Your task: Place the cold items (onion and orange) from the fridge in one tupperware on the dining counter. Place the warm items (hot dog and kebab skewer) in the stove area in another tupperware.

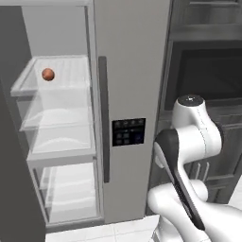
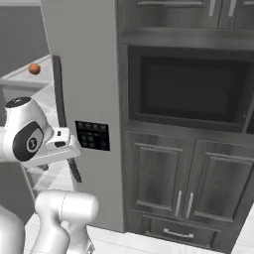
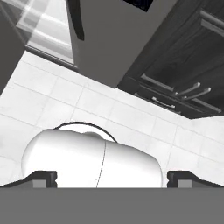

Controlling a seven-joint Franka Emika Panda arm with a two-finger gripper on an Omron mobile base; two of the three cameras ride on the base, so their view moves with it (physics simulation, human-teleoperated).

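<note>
Fingertips of the gripper [image 3: 112,177] are seen at the bottom of the hand view, set wide apart with nothing between them, pointed down at the pale floor tiles [image 3: 65,94] in front of the fridge [image 1: 130,71]. The arm is folded close to the base, just right of the fridge's closed door. On that door a dark vertical handle [image 1: 103,118] and a black control panel [image 1: 128,132] are seen. Left of the door, the open compartment shows clear shelves, and a small round orange-brown item [image 1: 47,74] rests on the top shelf [image 1: 52,87], well apart from the gripper; whether it is the onion or the orange cannot be told at this size. Right of the fridge stand dark cabinets [image 2: 198,193] with a built-in oven [image 2: 191,92] above them. A reach from here is judged risky: the elbow could be knocked against the closed door or its handle, because the arm sits to the door's right while the item lies up and to its left, and a round item could be rolled deeper along the shelf by an off-centre close. The lower shelves are washed out by glare.
</note>
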